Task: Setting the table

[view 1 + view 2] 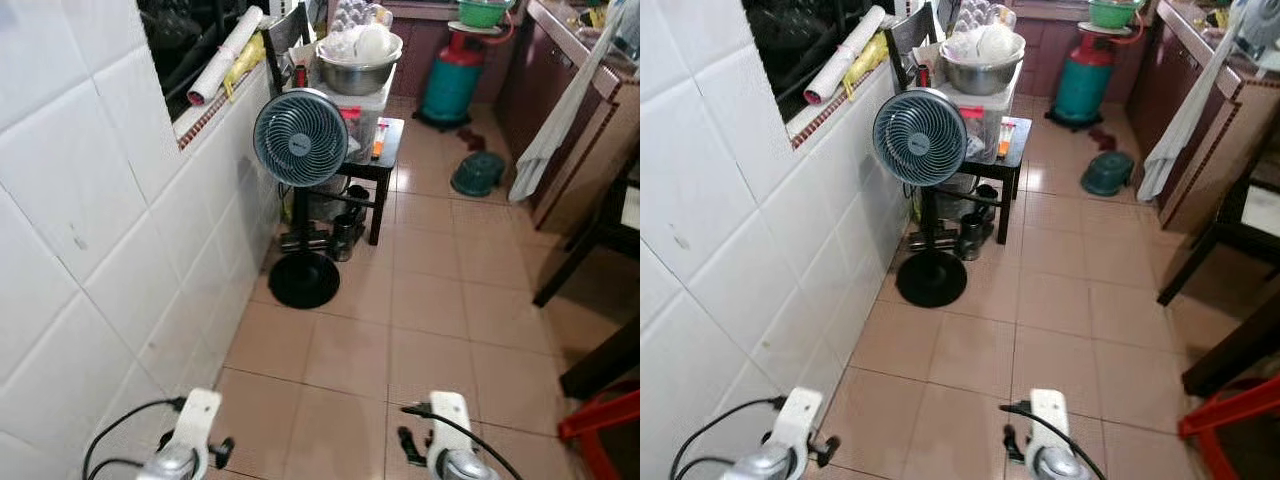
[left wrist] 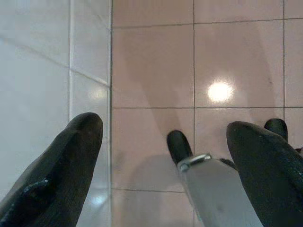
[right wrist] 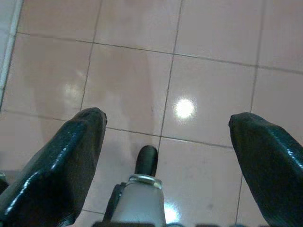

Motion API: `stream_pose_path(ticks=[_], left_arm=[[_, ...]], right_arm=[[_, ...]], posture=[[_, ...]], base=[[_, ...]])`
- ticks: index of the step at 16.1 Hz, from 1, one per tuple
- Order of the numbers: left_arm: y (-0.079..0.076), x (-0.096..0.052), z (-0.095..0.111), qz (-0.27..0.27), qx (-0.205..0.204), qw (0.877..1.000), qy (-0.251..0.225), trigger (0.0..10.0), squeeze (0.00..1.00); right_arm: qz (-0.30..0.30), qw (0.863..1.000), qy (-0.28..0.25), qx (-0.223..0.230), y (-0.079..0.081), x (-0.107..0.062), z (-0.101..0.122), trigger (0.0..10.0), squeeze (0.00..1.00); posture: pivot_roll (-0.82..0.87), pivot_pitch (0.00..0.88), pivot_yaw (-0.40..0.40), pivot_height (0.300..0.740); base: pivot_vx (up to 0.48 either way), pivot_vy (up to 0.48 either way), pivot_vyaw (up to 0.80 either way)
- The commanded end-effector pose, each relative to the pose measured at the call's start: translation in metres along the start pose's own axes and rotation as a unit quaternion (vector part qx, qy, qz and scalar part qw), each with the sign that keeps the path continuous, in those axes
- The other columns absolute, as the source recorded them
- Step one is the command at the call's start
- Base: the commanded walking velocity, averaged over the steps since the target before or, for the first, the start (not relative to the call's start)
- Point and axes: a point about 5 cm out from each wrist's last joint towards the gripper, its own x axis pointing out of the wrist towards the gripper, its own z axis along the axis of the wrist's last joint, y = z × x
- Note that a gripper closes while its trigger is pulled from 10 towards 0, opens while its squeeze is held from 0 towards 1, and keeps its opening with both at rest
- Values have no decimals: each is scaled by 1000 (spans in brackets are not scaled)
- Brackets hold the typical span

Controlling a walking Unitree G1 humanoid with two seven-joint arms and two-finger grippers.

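While both arms hang low over the pink floor tiles (image 1: 420,300), the left gripper (image 2: 165,156) and the right gripper (image 3: 165,151) each hold their two black fingers spread wide with nothing between them; the wrist views look past them at bare tile, and the left one also takes in the white tiled wall (image 1: 90,250). Ahead of the left gripper, along that wall, one black pedestal fan (image 1: 300,138) stands on its round base. Just behind the fan sits one dark chair (image 1: 385,165), carrying one clear plastic box (image 1: 360,115) topped by one steel bowl (image 1: 358,72) heaped with pale tableware. Farther on, well ahead of the right gripper, one green gas cylinder (image 1: 452,85) stands with one green basin (image 1: 482,12) on top. To the right, one white cloth (image 1: 555,120) hangs off a brown cabinet (image 1: 570,110).
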Motion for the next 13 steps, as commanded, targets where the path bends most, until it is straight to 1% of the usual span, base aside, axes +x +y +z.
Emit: stream_pose_path(ticks=[1, 3, 4, 5, 6, 9, 11, 13], left_arm=[[-7, 2, 5, -10, 11, 1000, 0, 10000, 0], [-12, 4, 16, -14, 4, 1000, -10, 10000, 0], [-12, 4, 18, -13, -1, 1000, -9, 10000, 0], [-10, 4, 20, -9, -16, 1000, -11, 10000, 0], [-8, 4, 18, -1, -26, 1000, -10, 10000, 0], [-1, 2, 12, 15, -52, 999, -6, 10000, 0], [-2, 2, 9, 18, -75, 997, -7, 10000, 0], [-4, 2, 10, 17, -78, 997, -8, 10000, 0]], right_arm=[[-11, 1000, -8, 20, -6, -1, 0, 10000, 0], [-13, 1000, -8, 20, -9, -1, -1, 10000, 0], [-15, 1000, -8, 18, -10, -1, 0, 10000, 0], [-9, 1000, -13, 16, -8, 0, 3, 10000, 0], [3, 1000, -21, 11, -4, 1, 9, 10000, 0], [11, 999, -33, 12, 2, 3, 22, 10000, 0], [19, 999, -43, 13, 9, 4, 32, 10000, 0], [26, 998, -48, 8, 14, 5, 37, 10000, 0]], posture=[[9, 0, 16, 740], [-6, 0, 18, 740], [-8, 0, 10, 740], [-9, 0, 0, 740], [-2, 0, -12, 740], [11, 0, -18, 740], [12, 0, -18, 740], [8, 0, -17, 740]], base=[[0, 0, 0], [0, 0, 0], [0, 0, 0], [0, 0, 0], [0, 0, 0], [0, 0, 0], [0, 0, 0], [0, 0, 0]])
